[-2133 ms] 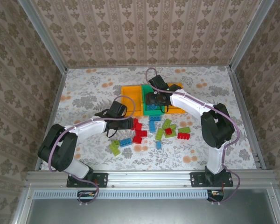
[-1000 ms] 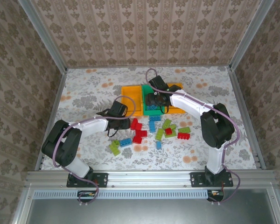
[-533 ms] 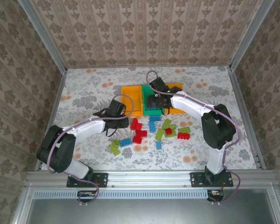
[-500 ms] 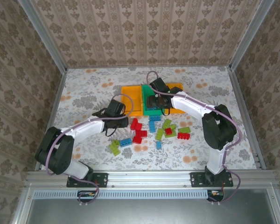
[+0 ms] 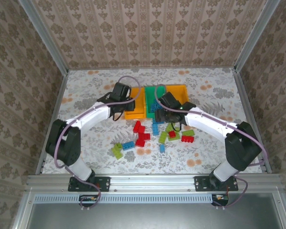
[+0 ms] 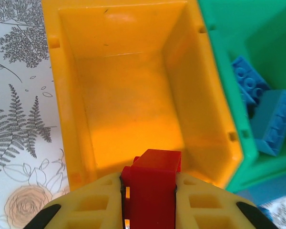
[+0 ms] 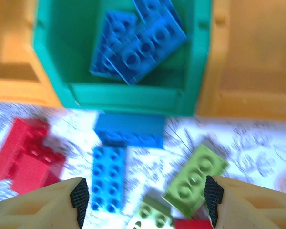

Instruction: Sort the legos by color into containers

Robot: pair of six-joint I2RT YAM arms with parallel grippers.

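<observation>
Forward, left arm [image 5: 93, 116] over orange bin [image 6: 128, 109].

Three joined rectangular plastic bins [image 5: 178, 92] stand behind the scattered studded plastic bricks [image 5: 143, 138]. Blue bricks [image 7: 138, 45] lie inside the green middle bin [image 7: 128, 91].

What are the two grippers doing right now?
Left gripper: closed on a red lego.
Right gripper: open, holding nothing.
</observation>
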